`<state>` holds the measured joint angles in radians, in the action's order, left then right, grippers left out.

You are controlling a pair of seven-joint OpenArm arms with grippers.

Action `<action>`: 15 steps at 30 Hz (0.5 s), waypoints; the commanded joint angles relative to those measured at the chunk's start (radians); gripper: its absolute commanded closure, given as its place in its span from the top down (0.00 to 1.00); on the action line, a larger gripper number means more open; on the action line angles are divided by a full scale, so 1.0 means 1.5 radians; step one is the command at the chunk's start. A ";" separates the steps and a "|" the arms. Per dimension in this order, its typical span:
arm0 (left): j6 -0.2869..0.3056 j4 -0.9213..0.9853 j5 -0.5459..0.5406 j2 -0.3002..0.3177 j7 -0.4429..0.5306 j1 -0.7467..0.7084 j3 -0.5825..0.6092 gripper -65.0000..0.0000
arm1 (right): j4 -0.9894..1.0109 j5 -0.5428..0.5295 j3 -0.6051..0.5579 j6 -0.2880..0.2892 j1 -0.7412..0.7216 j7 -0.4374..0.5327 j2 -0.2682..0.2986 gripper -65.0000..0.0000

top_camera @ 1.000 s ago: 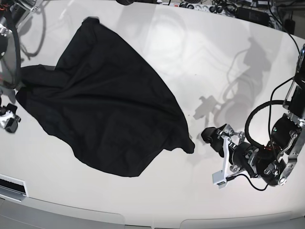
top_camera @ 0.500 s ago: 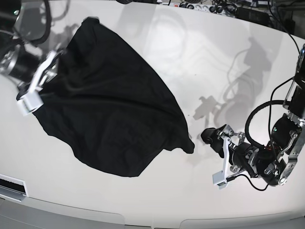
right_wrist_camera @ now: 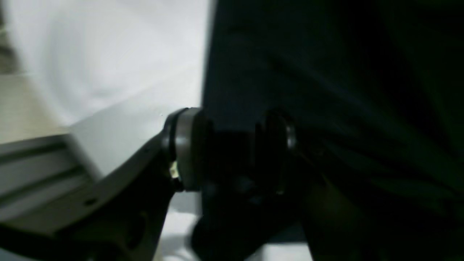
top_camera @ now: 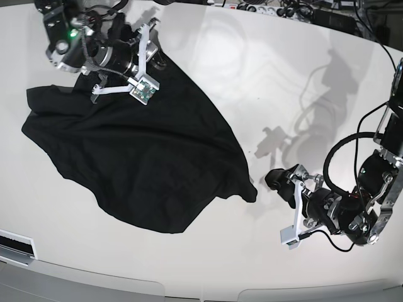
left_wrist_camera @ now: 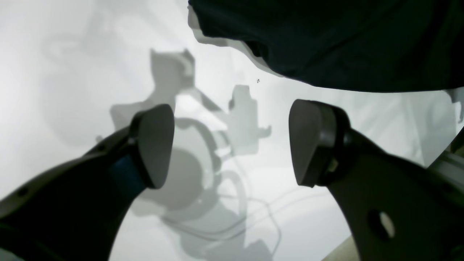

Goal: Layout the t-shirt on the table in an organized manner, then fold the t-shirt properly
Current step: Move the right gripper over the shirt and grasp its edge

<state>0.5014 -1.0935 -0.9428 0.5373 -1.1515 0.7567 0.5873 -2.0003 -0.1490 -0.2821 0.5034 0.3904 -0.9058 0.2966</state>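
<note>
Reaching for t-shirt (right_wrist_camera: 326, 90) edge, right hand (right_wrist_camera: 235, 152)

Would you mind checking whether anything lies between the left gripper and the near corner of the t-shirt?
Nothing visible does. Only bare table separates the open left gripper from the t-shirt corner; the wrist view shows just shadows there.

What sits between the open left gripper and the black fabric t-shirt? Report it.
Nothing: only bare glossy white table separates the left gripper from the black t-shirt, shown in the base view.
</note>
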 commanded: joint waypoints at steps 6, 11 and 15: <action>-0.001 -0.008 -0.008 0.007 0.004 0.022 -0.015 0.76 | 0.083 0.070 -0.045 -0.100 -0.004 0.030 0.003 0.47; 0.000 -0.008 -0.011 0.008 0.002 0.022 -0.064 0.76 | 0.141 0.065 -0.045 -0.103 -0.011 0.085 -0.001 0.00; 0.000 -0.008 -0.029 0.007 -0.006 0.022 -0.123 0.76 | 0.129 0.048 -0.045 -0.094 -0.048 0.103 -0.036 0.00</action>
<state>0.5014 -1.0935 -0.9665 0.5369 -1.1728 0.7567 0.4110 -1.7809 -0.0631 -0.3508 0.3580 0.3279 -0.7811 0.2447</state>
